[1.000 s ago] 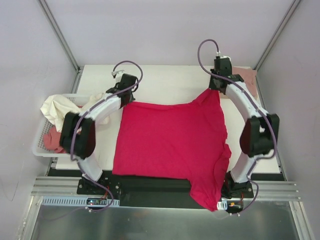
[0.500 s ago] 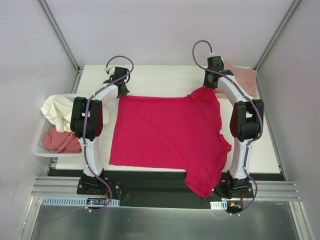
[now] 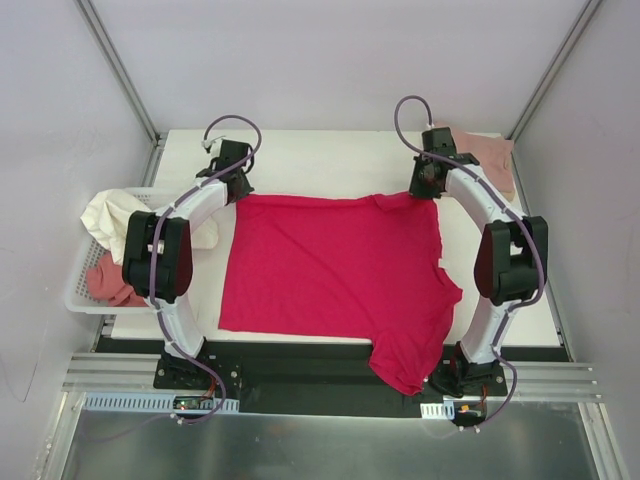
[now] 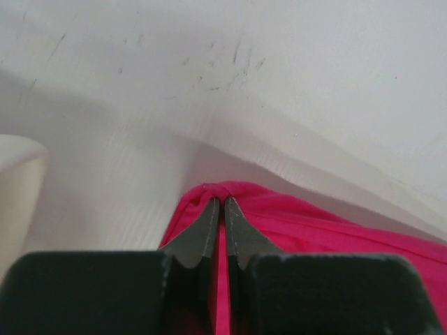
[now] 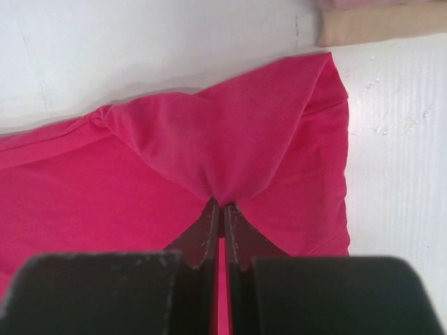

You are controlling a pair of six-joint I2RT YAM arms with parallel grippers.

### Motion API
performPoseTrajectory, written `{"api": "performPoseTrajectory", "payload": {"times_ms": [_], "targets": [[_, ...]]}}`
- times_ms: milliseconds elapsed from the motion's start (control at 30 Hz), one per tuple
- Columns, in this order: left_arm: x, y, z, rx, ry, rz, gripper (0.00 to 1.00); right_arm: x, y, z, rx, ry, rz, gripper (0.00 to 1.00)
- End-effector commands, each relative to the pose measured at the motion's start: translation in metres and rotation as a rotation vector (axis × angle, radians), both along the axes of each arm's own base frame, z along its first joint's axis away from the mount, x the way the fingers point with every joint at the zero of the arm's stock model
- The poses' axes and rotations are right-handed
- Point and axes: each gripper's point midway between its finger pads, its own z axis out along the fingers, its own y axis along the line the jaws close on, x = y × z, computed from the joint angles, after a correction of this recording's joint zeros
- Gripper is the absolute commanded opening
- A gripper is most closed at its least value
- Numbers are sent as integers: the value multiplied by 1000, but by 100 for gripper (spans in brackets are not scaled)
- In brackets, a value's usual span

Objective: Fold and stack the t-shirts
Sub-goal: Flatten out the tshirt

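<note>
- We have the left gripper [image 4: 218, 205] and right gripper [image 5: 221, 207] clamped tight on the far edge of the red shirt [image 3: 335, 275], one at each end.
- The shirt lies spread on the table [image 3: 330, 160]. Holding both ends, we judge, lets us tension it flat for folding.

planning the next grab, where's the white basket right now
Top view, far left: the white basket sits at the left edge of the table, holding a cream shirt and a salmon-pink shirt.
</note>
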Motion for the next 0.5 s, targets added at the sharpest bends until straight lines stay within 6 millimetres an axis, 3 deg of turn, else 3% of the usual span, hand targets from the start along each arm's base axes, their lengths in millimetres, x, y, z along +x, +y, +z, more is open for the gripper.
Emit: {"api": "performPoseTrajectory", "payload": {"times_ms": [0,167,200,233,300,333,367,433,467], "targets": [[13,20,25,59,-69,45,0,18,21,22,79,-43,27,1],[43,23,27,54,-80,6,0,58,29,28,55,-89,13,2],[47,21,16,55,-55,-8,0,64,30,26,49,-91,8,2],[56,19,22,49,-73,-15,0,72,31,14,43,-80,2,2],[62,16,10,48,-53,-23,1,96,34,27,50,-139,-11,5],[68,15,14,46,-63,-24,7,105,35,12,42,-127,-13,11],[71,14,13,43,-61,-27,31,119,39,25,55,-170,-10,16],[76,11,15,34,-61,-38,45,130,44,10,60,-157,0,41],[77,8,18,24,-68,-46,55,137,50,20,79,-179,21,52]]}}
